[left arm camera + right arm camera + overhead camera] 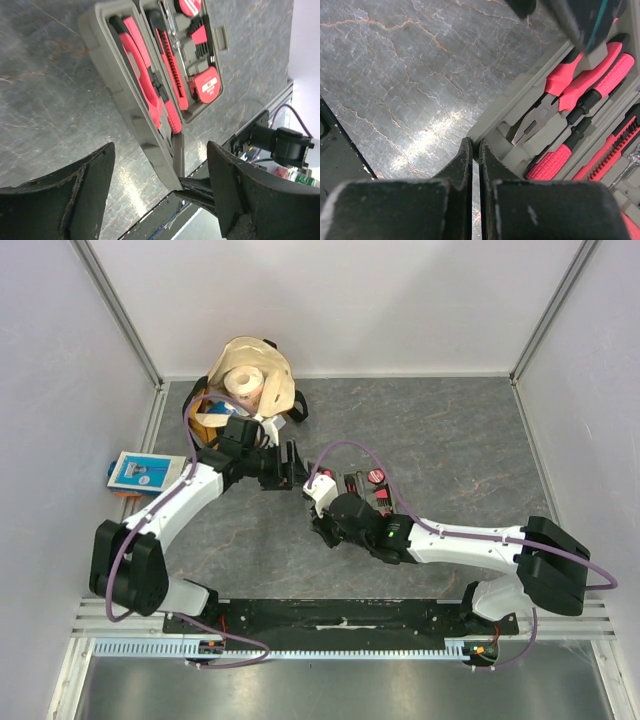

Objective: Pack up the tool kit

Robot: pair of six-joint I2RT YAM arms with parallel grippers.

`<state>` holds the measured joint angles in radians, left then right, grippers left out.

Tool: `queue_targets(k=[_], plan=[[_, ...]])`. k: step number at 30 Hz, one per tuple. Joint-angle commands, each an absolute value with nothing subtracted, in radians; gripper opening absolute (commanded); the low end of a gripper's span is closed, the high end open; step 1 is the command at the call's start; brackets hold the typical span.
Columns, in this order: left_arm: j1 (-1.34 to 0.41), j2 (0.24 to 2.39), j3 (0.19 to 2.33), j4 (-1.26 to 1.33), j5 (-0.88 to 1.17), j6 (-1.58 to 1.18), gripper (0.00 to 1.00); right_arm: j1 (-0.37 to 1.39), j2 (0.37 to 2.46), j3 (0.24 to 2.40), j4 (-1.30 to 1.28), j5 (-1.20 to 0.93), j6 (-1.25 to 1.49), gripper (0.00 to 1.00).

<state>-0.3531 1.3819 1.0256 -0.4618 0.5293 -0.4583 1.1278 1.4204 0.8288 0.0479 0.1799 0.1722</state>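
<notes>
The grey tool kit case lies open mid-table, mostly hidden under my right arm. Its slots hold red-and-black pliers, screwdrivers, a knife and a tape measure. My right gripper is shut on the near corner of the case's rim, on the half with the pliers. Its thin fingers show pinching that corner in the left wrist view. My left gripper is open and empty, hovering just left of the case, and also shows in the top view.
A tan-and-yellow bag with a paper roll stands at the back left. A blue-and-white packet lies at the left wall. White walls enclose the table on three sides. A black rail runs along the near edge.
</notes>
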Motion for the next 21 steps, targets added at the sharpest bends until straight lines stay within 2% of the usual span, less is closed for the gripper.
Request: queue_targets(k=[1, 7, 15, 21], plan=[[-0.399, 1.443, 1.020, -0.431, 0.578, -0.443, 0.82, 1.124, 1.379, 0.833, 0.166, 0.212, 0.173, 0.00], [-0.414, 1.546, 1.054, -0.402, 0.569, -0.497, 0.82, 1.124, 1.399, 0.847, 0.169, 0.192, 0.184, 0.00], [-0.429, 1.631, 1.086, -0.374, 0.666, -0.519, 0.68, 1.124, 1.451, 0.897, 0.144, 0.167, 0.193, 0.00], [-0.431, 1.652, 1.108, -0.390, 0.634, -0.509, 0.50, 1.124, 1.499, 0.933, 0.115, 0.179, 0.212, 0.03]])
